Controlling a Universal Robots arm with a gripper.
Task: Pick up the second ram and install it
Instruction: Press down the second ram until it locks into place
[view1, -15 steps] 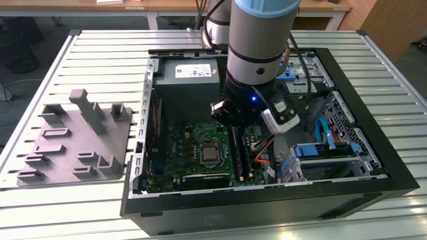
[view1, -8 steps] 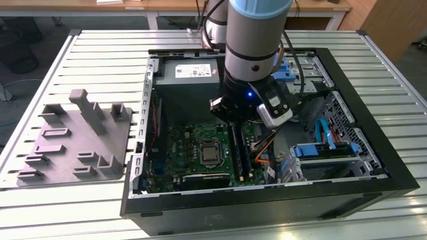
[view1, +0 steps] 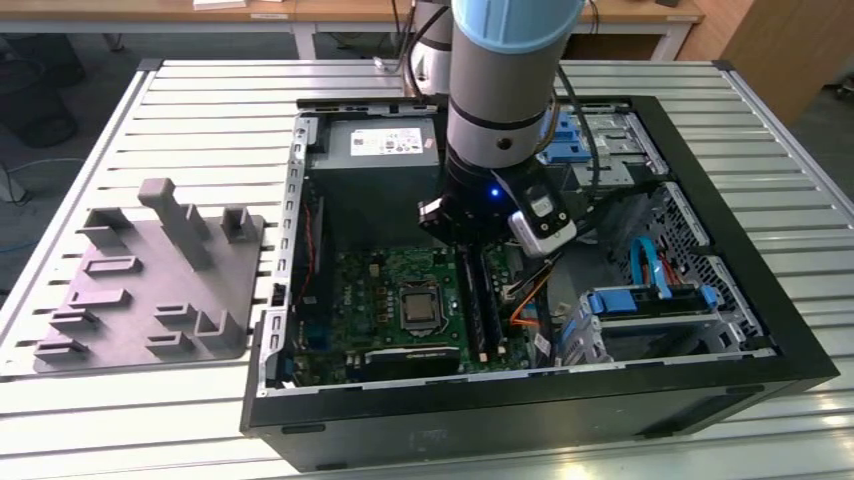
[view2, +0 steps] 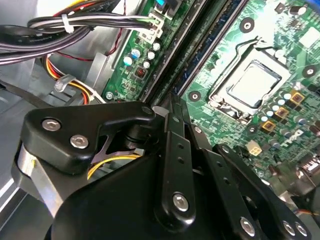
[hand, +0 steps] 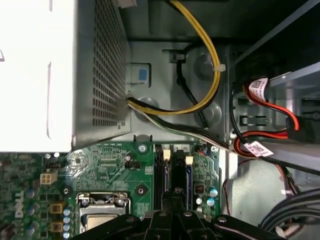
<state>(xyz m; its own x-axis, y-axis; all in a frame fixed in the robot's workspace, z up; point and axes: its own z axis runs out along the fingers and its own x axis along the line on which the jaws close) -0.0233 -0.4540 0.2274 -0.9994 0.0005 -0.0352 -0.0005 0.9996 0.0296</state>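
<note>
My gripper (view1: 470, 245) reaches down inside the open computer case (view1: 747, 300), just above the memory slots of the green motherboard (view1: 367, 300). In both wrist views its black fingers (view2: 172, 130) are closed together to a narrow tip (hand: 176, 194), with nothing visible between them. That tip sits directly over a slim dark ram (hand: 176, 172) standing edge-on in its slot. The same ram (view1: 474, 300) appears in the exterior view as a long dark strip beside another seated stick (view1: 494, 305). I cannot tell whether the tip touches the ram.
A gray moulded slotted tray (view1: 147, 280) lies on the slatted table at the exterior view's left. Inside the case are the power supply (view1: 380, 145), the CPU socket (view1: 420, 305), blue drive cages (view1: 641, 300) and bundled cables (hand: 210, 75) close to the arm.
</note>
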